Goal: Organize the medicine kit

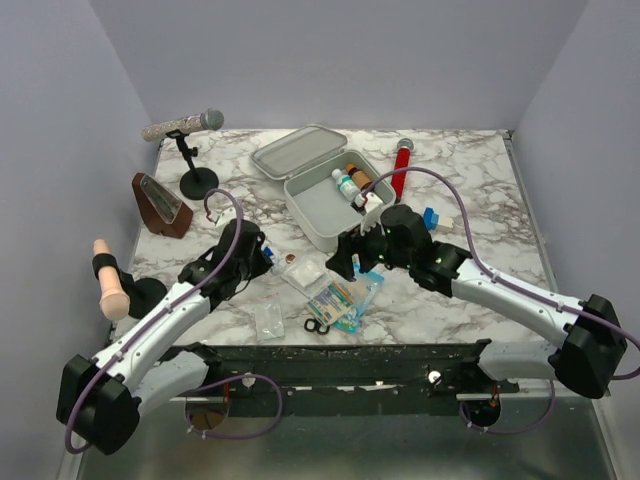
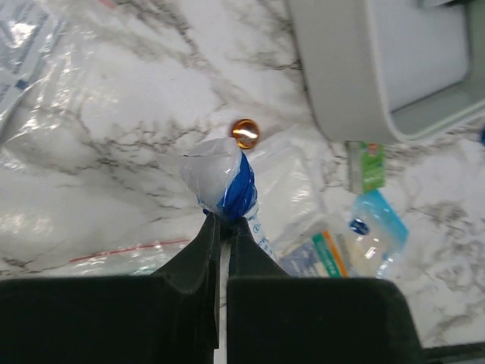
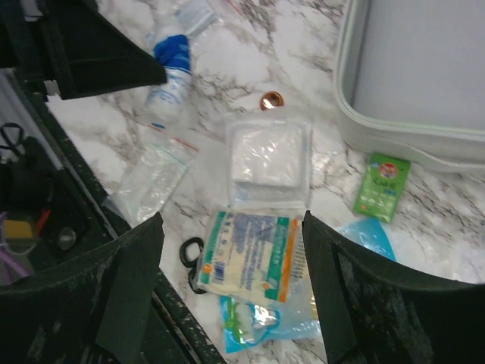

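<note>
Left wrist view: the left gripper [image 2: 220, 220] pinches a small white-and-blue bottle [image 2: 227, 178] near the open medicine kit [image 2: 341, 76] at mid-table, a lift into it seemingly next, while the right gripper [image 3: 231, 227] hangs open over loose packets [image 3: 254, 262].

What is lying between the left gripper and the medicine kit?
A small copper-coloured round object, seen in the left wrist view beyond the blue-white bottle held by the left gripper, short of the medicine kit.
</note>
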